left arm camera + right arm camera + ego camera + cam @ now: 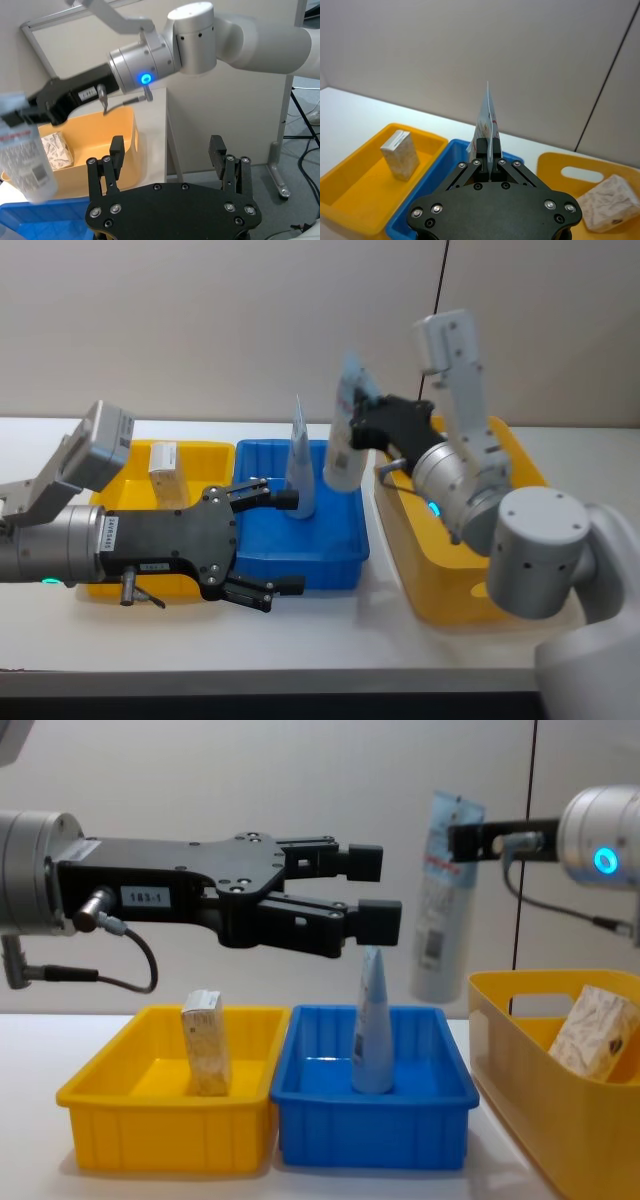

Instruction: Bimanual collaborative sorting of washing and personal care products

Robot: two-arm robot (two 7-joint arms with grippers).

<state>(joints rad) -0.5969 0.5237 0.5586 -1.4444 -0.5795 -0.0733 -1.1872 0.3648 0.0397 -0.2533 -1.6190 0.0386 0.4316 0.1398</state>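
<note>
My right gripper (358, 426) is shut on the flat end of a light-blue and white tube (343, 455), which hangs in the air above the blue tray (340, 570); the chest view shows the tube (437, 920) well above the tray's right end. A second tube (372, 1040) stands upright inside the blue tray. My left gripper (285, 542) hovers open and holds nothing over the tray's near left side, level with the standing tube's tip (372, 892). A small beige carton (164, 472) stands in the left yellow tray (150, 1120). A leaf-print soft pack (595, 1030) lies in the right yellow bin (520, 1060).
The three containers sit side by side on a white table, yellow tray, blue tray and deeper yellow bin, with a plain wall behind. My right arm reaches over the yellow bin. Bare table runs along the front edge.
</note>
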